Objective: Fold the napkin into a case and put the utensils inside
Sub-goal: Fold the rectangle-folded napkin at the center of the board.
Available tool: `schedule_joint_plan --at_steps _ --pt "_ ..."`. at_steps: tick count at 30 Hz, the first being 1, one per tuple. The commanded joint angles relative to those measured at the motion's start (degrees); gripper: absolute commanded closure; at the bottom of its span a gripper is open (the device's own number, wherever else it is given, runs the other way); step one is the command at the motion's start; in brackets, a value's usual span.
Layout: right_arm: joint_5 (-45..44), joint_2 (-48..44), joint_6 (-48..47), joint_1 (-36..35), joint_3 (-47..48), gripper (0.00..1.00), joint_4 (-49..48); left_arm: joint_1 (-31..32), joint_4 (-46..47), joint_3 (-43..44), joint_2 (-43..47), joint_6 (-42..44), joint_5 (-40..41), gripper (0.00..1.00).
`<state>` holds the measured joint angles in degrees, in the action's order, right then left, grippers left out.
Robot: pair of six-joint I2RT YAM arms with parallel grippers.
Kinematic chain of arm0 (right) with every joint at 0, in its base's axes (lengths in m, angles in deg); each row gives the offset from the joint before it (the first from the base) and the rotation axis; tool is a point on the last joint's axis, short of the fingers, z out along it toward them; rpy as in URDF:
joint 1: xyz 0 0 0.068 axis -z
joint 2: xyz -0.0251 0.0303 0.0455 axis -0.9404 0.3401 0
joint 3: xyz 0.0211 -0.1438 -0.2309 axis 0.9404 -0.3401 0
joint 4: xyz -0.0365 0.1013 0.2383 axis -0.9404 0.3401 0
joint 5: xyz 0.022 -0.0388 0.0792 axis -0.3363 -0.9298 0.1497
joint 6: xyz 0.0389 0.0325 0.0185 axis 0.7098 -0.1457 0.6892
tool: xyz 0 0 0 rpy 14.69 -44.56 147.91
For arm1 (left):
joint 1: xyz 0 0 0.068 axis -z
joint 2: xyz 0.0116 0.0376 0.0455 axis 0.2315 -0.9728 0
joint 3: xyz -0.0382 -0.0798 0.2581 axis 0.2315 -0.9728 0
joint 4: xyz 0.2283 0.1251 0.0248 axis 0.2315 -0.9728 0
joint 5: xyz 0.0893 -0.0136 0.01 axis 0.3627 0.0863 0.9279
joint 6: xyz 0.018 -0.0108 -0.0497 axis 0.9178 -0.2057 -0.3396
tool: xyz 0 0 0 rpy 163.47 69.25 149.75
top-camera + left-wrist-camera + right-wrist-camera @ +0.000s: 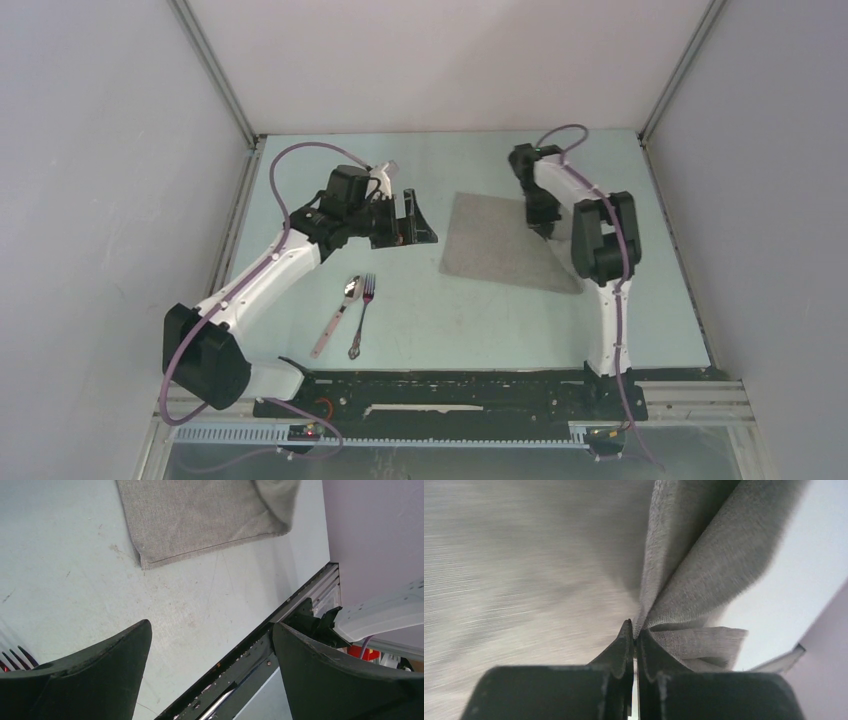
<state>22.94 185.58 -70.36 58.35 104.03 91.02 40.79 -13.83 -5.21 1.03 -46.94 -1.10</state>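
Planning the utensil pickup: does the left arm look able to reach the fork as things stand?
Probably yes. The left gripper is open and empty, and the fork lies uncovered on the table near that arm with nothing between. The spoon close beside it may crowd the grasp.

A pale green counter [450,330] fills the frame's middle, scuffed and lightly stained. Plain white walls [100,150] close the left, top and right. A black rail [450,385] runs along the bottom edge.

No legible text, no labels (any view)
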Motion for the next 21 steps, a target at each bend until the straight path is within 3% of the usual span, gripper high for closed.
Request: schedule_joint_plan --at_steps 1,9,21 --pt "5.66 6.28 3.18 -8.27 10.88 1.00 3.66 -0.59 0.87 -0.23 2.40 1.69 0.32 0.01" --pt "15.76 15.10 4.34 -16.16 25.11 1.00 4.19 -1.28 0.79 -0.20 2.57 1.74 -0.05 0.01" --pt "25.57 13.15 2.61 -17.03 23.35 1.00 0.22 -2.92 0.78 -0.24 3.17 1.66 -0.37 0.01"
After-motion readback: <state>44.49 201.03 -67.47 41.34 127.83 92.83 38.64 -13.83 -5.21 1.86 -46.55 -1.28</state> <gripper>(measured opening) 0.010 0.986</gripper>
